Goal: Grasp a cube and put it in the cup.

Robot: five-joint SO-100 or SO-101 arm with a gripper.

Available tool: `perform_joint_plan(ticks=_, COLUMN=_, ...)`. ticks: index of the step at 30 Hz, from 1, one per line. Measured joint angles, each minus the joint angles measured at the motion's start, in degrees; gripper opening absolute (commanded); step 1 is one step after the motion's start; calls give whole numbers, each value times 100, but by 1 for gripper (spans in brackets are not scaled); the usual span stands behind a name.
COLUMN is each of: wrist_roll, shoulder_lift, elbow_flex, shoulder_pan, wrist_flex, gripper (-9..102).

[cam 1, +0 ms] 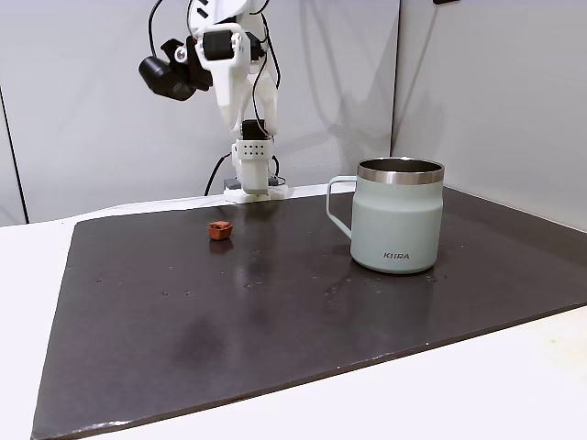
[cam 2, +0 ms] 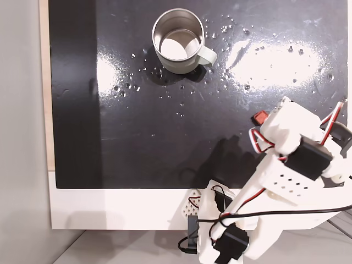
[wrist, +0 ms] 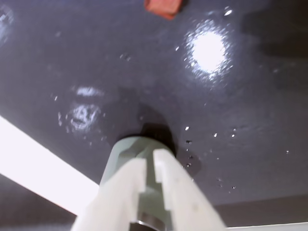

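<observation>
My pincer (wrist: pixel 150 166) hangs over the dark mat (cam 1: pixel 275 312), its pale fingers (wrist: pixel 180 192) pressed nearly together and pinching nothing. In the wrist view the cube (wrist: pixel 163 6) lies on the mat far ahead of my fingertips. In the fixed side view the cube (cam 1: pixel 219 229) sits well left of the cup (cam 1: pixel 397 220), apart from it; the cup (cam 2: pixel 177 41) stands upright.

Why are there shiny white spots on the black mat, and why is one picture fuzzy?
Wrist view: blurry throughout, with lamp glare on the mat and the cube smeared at the top edge. Top-down fixed view: big bright glare patches right of the cup. Side fixed view: sharp, with only soft reflections.
</observation>
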Motion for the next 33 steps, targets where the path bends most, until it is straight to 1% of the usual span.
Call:
perform_joint_plan(ticks=6, wrist_roll=176, shoulder_lift=-325, elbow_flex=0, shoulder_pan=378, wrist_flex=18, gripper=0)
perform_joint_plan(ticks=17, wrist_roll=519, shoulder_lift=-694, elbow_flex=0, shoulder_pan=483, wrist_flex=114, gripper=0)
perform_joint_plan(ticks=21, wrist_roll=580, shoulder_lift=-756, elbow_flex=0, shoulder_pan=475, wrist_flex=114, gripper=9)
perform_joint_plan(ticks=24, wrist_roll=650, shoulder_lift=-896, elbow_flex=0, shoulder_pan=483, wrist_flex=114, gripper=19)
perform_joint_plan(ticks=29, wrist_roll=677, shoulder_lift=-949, elbow_flex=0, shoulder_pan=475, wrist_flex=114, gripper=29)
perform_joint_plan(ticks=33, wrist_roll=677, shoulder_lift=-976, elbow_flex=44, shoulder_pan=483, wrist_flex=105, gripper=30)
